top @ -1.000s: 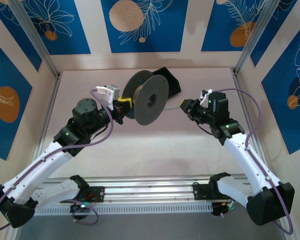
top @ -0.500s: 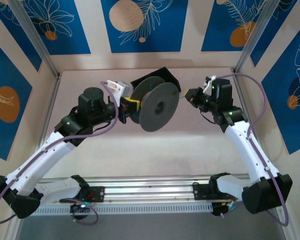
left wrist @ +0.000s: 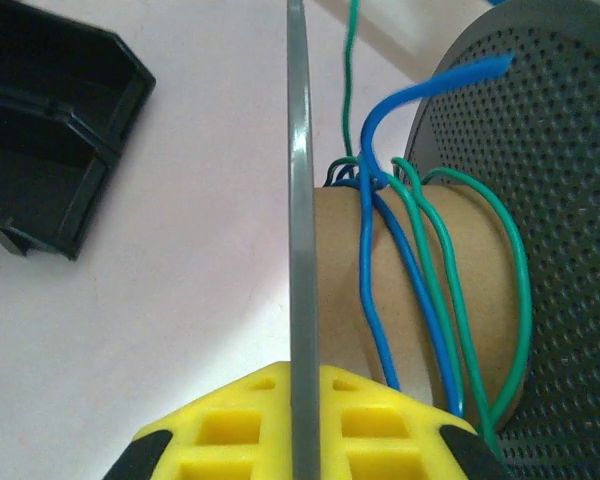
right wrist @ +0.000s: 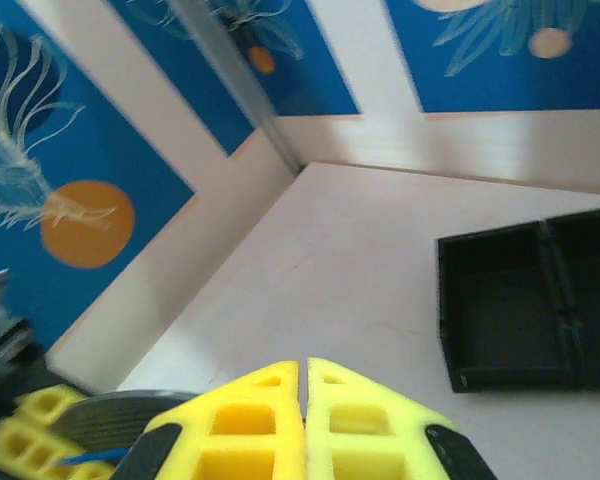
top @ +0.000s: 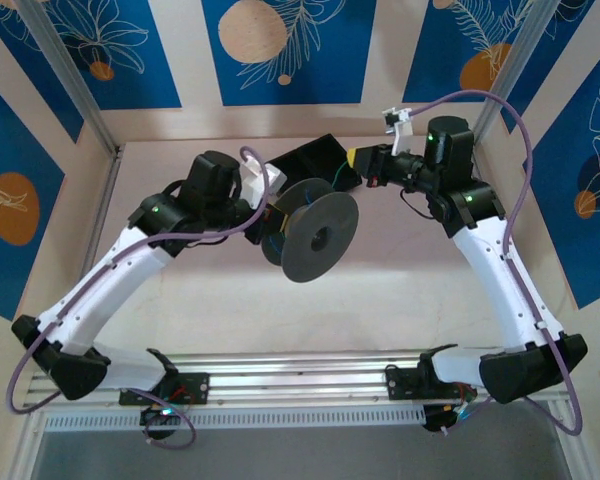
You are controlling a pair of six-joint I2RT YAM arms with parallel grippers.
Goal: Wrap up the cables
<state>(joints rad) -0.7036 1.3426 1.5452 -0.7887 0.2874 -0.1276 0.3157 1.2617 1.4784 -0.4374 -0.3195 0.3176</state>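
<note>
Blue and green cables [left wrist: 412,93] are lying on a tan core [left wrist: 335,290]; the grey flange [left wrist: 560,200] is showing dotted perforations. Yellow fingers are marking the left gripper [left wrist: 298,378] and right gripper [right wrist: 302,370]. A black tray [top: 315,160] is sitting at the pale worktop's [top: 400,290] far edge. Blue wall panels [top: 310,60] are displaying white leaf outlines and orange discs.

I see a pale pinkish bench [top: 230,300] boxed in by cream walls [top: 180,60] with blue leaf-print panels [top: 320,60], aluminium posts [top: 68,75] in the far corners, evenly lit.

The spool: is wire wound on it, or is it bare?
Partly wound. A few loose turns of blue wire and green wire cross the brown core of the spool; much of the core is bare.
</note>
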